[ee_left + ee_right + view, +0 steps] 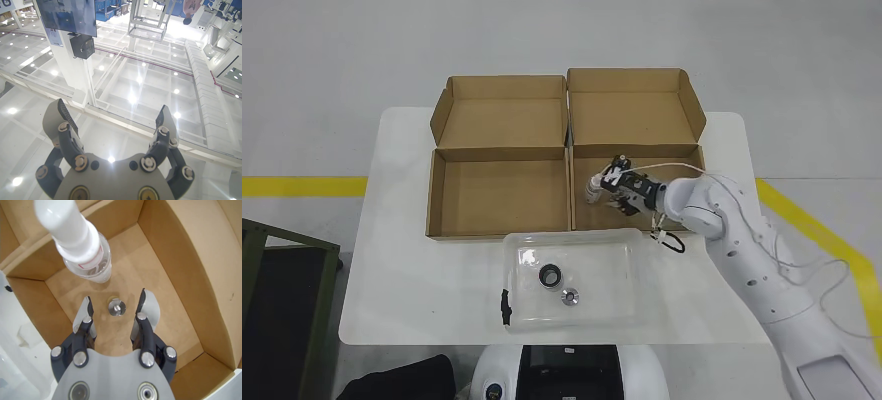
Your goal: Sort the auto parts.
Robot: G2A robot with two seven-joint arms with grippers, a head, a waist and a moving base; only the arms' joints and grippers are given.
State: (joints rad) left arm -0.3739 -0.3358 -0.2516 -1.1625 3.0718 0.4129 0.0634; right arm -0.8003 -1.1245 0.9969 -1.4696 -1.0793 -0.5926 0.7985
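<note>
My right gripper (pixel 115 298) (pixel 614 190) hangs open above the right cardboard box (pixel 682 160). A small silver round part (pixel 116 308) lies on the box floor straight below the gap between its fingers, untouched. A clear bottle with a white cap stands beside it in the same box. The clear tray (pixel 627 305) at the table's front holds a black ring (pixel 550 275) and a silver round part (pixel 570 295). My left gripper (pixel 113 113) is open, holds nothing and points up at the ceiling.
The left cardboard box (pixel 442 200) stands beside the right one, both with lids folded back. The box walls (pixel 189 275) stand below my right gripper. A small black piece (pixel 505 306) sits at the tray's left rim.
</note>
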